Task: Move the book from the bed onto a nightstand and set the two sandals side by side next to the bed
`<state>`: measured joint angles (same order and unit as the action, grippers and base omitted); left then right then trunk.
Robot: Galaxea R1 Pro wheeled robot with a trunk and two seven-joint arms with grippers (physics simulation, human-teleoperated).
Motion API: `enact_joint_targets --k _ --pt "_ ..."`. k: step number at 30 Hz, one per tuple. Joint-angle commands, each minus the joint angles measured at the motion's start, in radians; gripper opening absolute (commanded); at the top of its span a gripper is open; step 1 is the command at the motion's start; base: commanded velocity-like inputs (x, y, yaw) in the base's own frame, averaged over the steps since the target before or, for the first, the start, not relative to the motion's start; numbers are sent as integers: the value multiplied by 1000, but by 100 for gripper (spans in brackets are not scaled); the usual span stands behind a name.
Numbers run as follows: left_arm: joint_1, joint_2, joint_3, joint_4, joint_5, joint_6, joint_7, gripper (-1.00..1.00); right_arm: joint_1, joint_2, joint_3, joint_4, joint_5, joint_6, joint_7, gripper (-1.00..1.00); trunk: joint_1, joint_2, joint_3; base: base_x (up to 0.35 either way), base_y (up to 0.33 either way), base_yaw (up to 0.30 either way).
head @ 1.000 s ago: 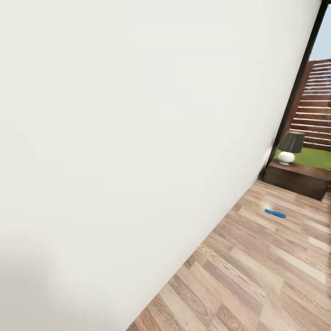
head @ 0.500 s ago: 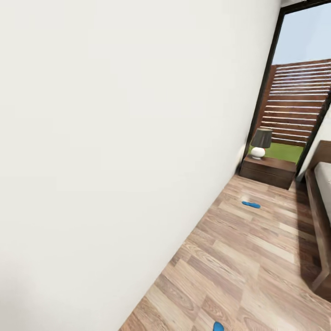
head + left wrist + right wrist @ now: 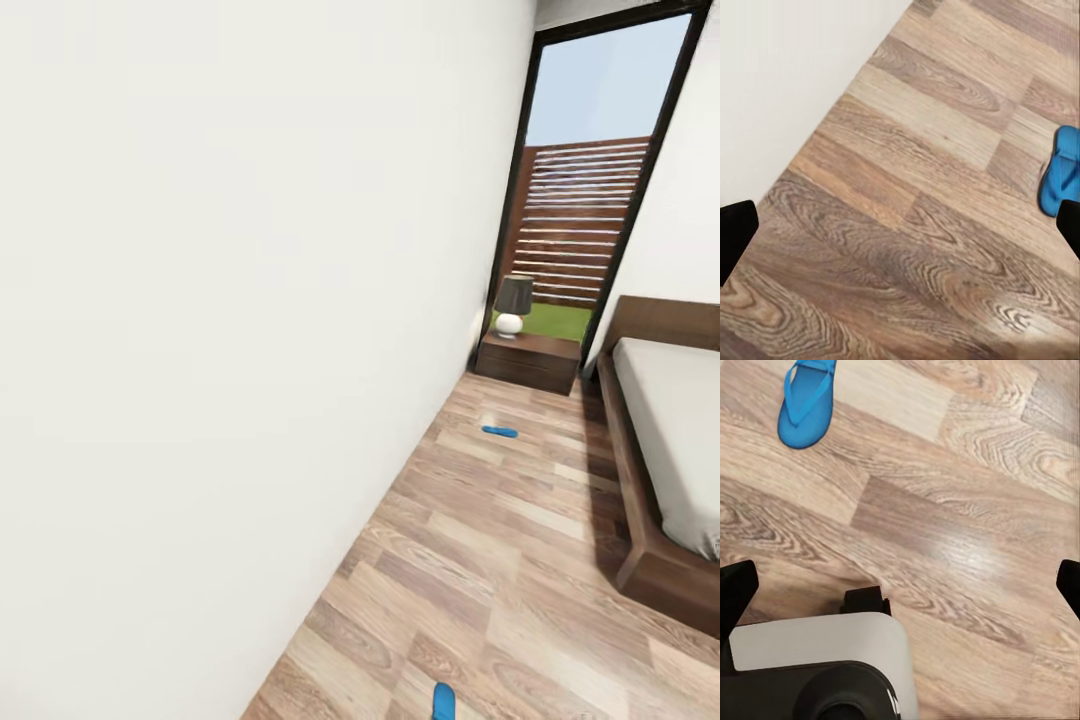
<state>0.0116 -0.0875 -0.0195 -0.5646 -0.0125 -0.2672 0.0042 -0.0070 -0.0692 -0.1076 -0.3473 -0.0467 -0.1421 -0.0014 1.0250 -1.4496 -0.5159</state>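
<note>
Beside a plain white wall [image 3: 220, 330] we see plank floor [image 3: 520, 560], blue sandals [image 3: 500, 432] apart, both grippers' [image 3: 900, 225] [image 3: 900, 577] fingers spread.

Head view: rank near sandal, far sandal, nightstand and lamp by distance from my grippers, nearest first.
1. Near sandal, floor at the bottom edge.
2. Far sandal, mid-floor by the wall.
3. Nightstand and lamp on it, under the window: too close to call.
</note>
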Motion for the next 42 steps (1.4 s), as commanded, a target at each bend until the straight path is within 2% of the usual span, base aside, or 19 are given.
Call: enact_joint_targets --k 1,22,30,42 --pt "0 0 0 -1 -1 -1 0 100 -1 0 0 1 -5 -4 0 100 0 0 -1 0 0 -284" --pt "1 0 0 -1 -2 -1 0 100 -1 2 0 1 -8 -4 0 100 0 0 -1 0 3 -278" --pt "1 0 0 -1 -3 -1 0 100 -1 4 0 2 -9 -4 0 100 0 0 -1 -40 156 -52" --pt "1 0 0 -1 -3 -1 0 100 -1 5 0 1 -9 -4 0 100 0 0 -1 -12 20 4"
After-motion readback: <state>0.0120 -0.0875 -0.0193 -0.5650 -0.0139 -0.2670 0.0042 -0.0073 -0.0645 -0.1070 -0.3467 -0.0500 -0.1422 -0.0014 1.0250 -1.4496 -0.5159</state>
